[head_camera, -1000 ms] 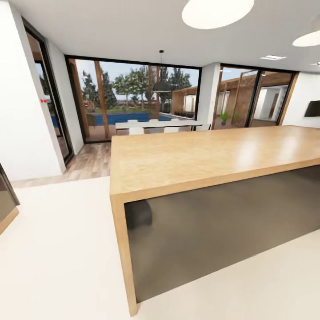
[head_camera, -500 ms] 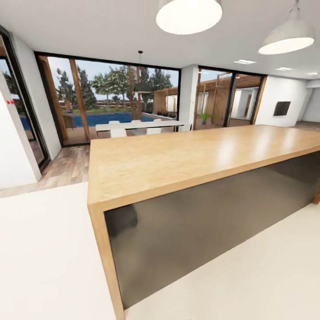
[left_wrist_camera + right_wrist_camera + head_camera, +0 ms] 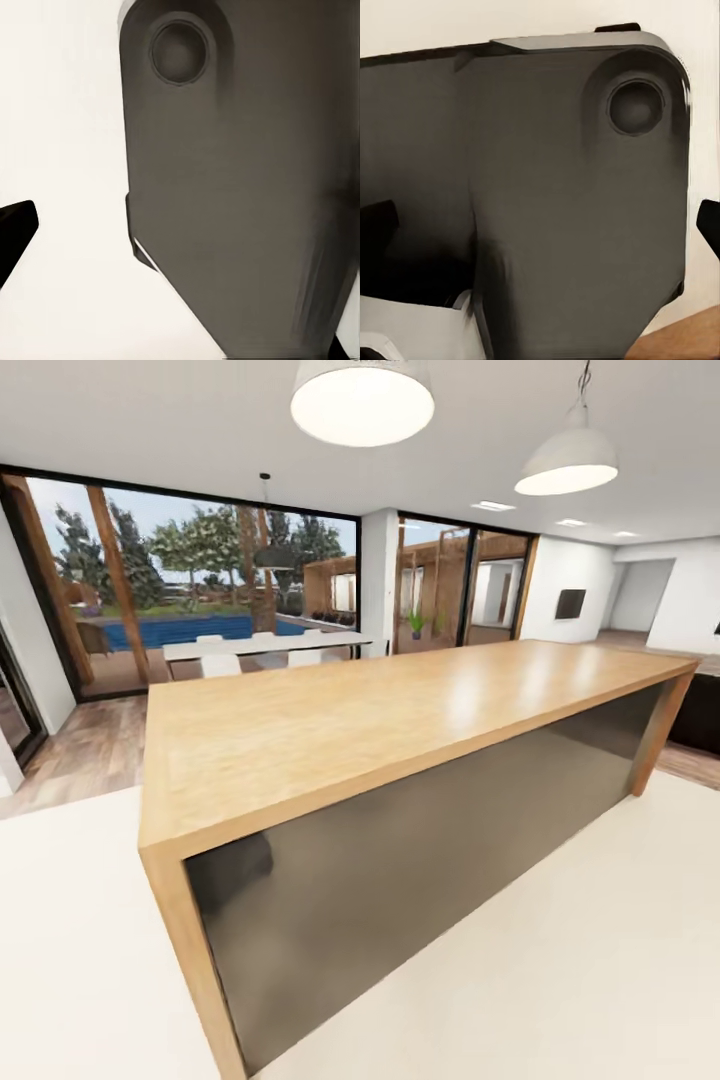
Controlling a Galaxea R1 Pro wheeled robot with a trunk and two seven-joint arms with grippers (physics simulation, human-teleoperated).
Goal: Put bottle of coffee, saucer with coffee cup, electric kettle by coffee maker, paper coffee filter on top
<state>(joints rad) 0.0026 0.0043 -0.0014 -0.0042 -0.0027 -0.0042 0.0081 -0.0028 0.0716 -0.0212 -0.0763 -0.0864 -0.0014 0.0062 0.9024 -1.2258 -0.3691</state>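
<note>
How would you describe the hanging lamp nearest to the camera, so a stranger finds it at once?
Start at the long wooden island counter in the middle of the room and look up at the ceiling. The nearest pendant lamp hangs above its left part, a wide glowing white disc. The second pendant lamp, at the right, is smaller and dome-shaped.

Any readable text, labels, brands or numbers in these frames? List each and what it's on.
None readable.
The wooden island, its dark side panel, the pendant lamps and the dark wall panel carry no lettering.
The dark robot body panels in the left wrist view and right wrist view show a round recess each, but no label or number.
</note>
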